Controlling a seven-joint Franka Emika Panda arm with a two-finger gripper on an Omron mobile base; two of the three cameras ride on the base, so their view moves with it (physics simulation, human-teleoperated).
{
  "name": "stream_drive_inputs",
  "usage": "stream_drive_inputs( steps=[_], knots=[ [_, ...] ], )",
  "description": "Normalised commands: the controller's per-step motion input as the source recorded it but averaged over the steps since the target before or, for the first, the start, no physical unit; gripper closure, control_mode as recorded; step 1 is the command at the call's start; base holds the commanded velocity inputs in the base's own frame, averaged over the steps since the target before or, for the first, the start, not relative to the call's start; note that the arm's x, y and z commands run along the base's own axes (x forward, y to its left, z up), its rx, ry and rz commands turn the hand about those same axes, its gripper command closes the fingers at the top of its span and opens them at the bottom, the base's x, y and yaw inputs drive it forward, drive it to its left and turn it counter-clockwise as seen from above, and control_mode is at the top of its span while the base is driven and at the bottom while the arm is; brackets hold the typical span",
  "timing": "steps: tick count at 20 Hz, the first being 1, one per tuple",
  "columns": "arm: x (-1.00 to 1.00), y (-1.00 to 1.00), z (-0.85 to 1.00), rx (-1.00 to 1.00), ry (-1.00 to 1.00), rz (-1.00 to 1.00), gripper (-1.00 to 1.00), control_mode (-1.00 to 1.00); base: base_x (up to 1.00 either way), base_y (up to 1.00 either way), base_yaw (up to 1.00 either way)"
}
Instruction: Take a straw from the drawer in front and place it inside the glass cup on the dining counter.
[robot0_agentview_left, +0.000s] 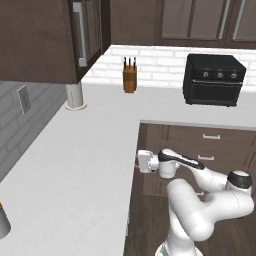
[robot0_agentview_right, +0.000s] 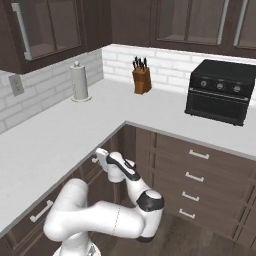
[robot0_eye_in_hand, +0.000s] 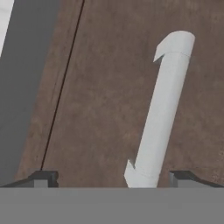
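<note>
Gripper (robot0_eye_in_hand: 109, 177) spread wide at closed drawer's bar handle (robot0_eye_in_hand: 161, 109).
Handle crosses the hand view's centre-right, between the fingertips (robot0_eye_in_hand: 43, 178), against the drawer (robot0_eye_in_hand: 100, 87) front; probably rigid, smooth, best gripped mid-bar. Straw presumably inside.

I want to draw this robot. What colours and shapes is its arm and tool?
The arm is fat, round and glossy white, with dark grey bands and caps at its joints. The tool has two small dark grey fingertips. No cables or markings show.
</note>
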Motion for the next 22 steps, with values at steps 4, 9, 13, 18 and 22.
stream_drive_inputs(
  steps=[4,9,13,18,22],
  knots=[
    [0.27,0.00,-0.56,0.00,0.00,0.00,-1.00,-1.00,0.00,0.00,0.00],
    [0.26,0.00,-0.59,0.05,0.00,0.00,-1.00,-1.00,0.00,0.00,0.00],
    [0.38,0.00,-0.64,0.13,0.00,0.00,-1.00,-1.00,0.00,0.00,0.00],
    [0.44,-0.13,-0.71,0.23,0.01,0.01,-1.00,-1.00,0.00,0.00,0.00],
    [0.33,-0.44,-0.72,0.38,0.01,0.06,-1.00,-1.00,0.00,0.00,0.00]
  ],
)
